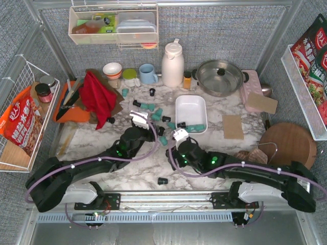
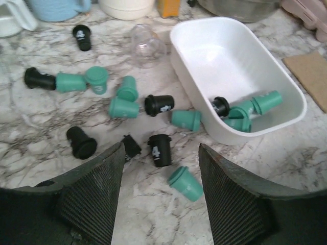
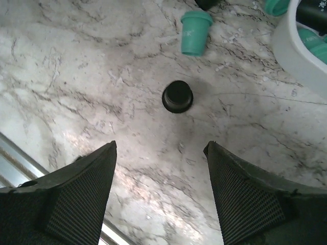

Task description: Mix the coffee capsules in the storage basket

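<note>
From above, the storage basket [image 1: 190, 104] is seen on the marble surface [image 1: 97, 140], with coffee capsules [image 1: 148, 106] strewn between it and a red cloth [image 1: 97, 97], and a few inside. In the left wrist view, the left hand [image 2: 160, 153] is held released above loose capsules; a clear cup [image 2: 147, 45] lies beside the basket. In the right wrist view, the right hand [image 3: 159, 150] is spread, empty, before one black capsule [image 3: 177, 96].

Teal and black capsules [image 2: 185, 182], white basket [image 2: 219, 56]

Capsules [image 2: 122, 108] crowd L of basket [image 2: 219, 58]; its far half free.
</note>
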Robot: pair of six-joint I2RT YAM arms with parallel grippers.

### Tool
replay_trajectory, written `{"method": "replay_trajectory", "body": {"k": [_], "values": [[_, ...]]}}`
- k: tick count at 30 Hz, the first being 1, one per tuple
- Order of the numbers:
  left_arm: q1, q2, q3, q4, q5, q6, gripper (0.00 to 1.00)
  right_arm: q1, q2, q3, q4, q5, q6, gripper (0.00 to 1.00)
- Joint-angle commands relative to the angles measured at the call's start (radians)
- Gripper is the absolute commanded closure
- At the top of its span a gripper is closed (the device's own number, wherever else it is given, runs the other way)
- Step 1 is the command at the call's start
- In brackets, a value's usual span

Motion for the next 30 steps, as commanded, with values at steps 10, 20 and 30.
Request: {"method": "replay_trajectory", "body": {"k": [10, 20, 30], "values": [[0.001, -0.219, -0.218, 0.145, -0.269, 0.003, 0.27, 0.273, 0.383, 0.257, -0.210, 0.296, 0.459, 0.21], [0.001, -0.365, -0.320, 0.192, -0.343, -0.004, 0.23, 0.329, 0.528, 0.295, -0.290, 0.121, 0.583, 0.23], [0.001, -0.407, -0.343, 0.208, -0.348, -0.006, 0.21, 0.346, 0.568, 0.327, -0.317, 0.124, 0.581, 0.34]]}}
